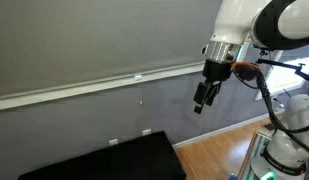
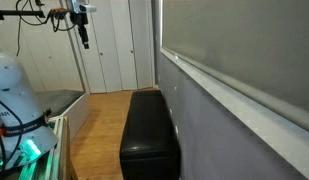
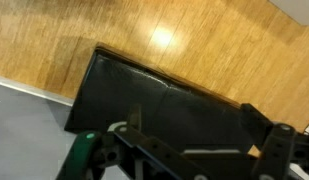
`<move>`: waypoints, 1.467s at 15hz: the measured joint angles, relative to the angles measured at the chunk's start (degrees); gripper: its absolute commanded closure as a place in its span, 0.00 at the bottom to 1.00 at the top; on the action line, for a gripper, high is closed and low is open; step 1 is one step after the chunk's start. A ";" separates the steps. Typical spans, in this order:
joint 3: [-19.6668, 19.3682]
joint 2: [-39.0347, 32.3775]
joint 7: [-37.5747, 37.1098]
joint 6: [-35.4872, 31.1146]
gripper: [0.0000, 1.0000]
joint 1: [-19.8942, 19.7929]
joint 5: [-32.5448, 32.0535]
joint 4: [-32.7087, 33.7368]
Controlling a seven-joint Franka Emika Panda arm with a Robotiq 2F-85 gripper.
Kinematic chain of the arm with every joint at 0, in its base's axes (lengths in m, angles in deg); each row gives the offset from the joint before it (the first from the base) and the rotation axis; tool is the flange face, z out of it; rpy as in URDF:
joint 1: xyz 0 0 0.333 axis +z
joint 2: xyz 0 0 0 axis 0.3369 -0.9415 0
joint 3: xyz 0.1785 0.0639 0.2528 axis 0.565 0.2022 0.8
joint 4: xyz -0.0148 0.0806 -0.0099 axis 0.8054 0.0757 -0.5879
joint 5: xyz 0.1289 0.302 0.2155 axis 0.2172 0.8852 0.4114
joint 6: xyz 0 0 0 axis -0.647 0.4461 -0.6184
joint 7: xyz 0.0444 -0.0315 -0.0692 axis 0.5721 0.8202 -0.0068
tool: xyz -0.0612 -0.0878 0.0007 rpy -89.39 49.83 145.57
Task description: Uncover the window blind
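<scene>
The window blind (image 1: 84,40) is a wide, plain grey shade that fills the upper wall, with a thin pale bottom rail (image 1: 104,84) running slantwise across the picture. It also shows at the right in the other exterior view (image 2: 244,45). My gripper (image 1: 201,98) hangs in the air under the rail's right part, below the blind's lower edge and apart from it. It shows far off at the top left in an exterior view (image 2: 84,36). In the wrist view its two fingers (image 3: 194,110) stand wide apart with nothing between them.
A black padded bench (image 1: 109,160) stands on the wood floor against the darker grey wall (image 1: 94,115), seen also in an exterior view (image 2: 149,125) and below the gripper in the wrist view (image 3: 154,95). White doors (image 2: 114,45) are at the back. The robot base (image 2: 14,90) stands on a stand.
</scene>
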 measured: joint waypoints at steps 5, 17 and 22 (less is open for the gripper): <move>0.00 0.01 0.00 0.00 0.00 0.00 0.00 0.00; 1.07 -3.95 -0.46 -7.20 0.00 -5.83 -2.63 -0.15; 3.54 -16.39 -4.09 -22.06 0.00 -12.64 -13.56 0.52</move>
